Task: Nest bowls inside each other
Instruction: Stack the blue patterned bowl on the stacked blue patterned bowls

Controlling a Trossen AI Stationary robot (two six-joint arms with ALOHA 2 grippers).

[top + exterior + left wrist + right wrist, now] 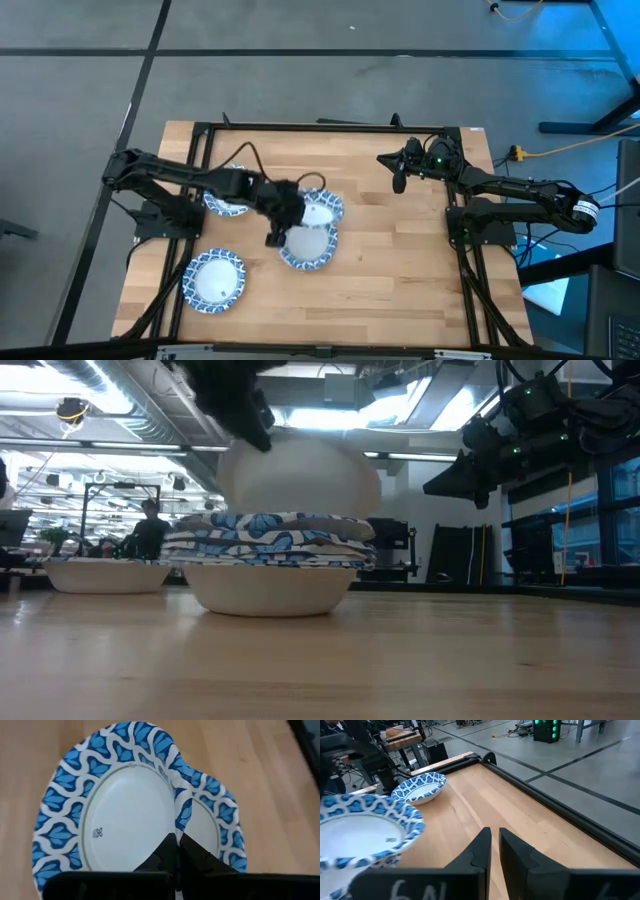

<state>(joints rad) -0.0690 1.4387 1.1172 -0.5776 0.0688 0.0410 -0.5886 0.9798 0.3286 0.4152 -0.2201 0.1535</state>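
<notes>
Blue-and-white rimmed bowls lie on the wooden table. My left gripper [279, 226] [177, 851] is near the table's middle, shut on one bowl [120, 815] [307, 247]. In the low view that bowl [300, 470] shows its white underside, tilted above a stack of nested bowls [270, 555]. The stack sits just on the near side of the held one. A single bowl [213, 280] rests near the left near corner, and one [224, 203] lies partly under my left arm. My right gripper [399, 178] [494, 851] hangs shut above the far right of the table, touching nothing. My left gripper pinches the held bowl's patterned rim [181, 822] between its two fingers, coming from above with one finger on the inner side of the rim. The bowl is lifted clear and tilted, its white underside facing the near edge, above the stack.
Black frame rails [330, 128] run around the table's edges. Bare wood [400, 260] lies between the bowls and my right arm's base. Beyond the table the room holds shelving and a person [150, 525] far off.
</notes>
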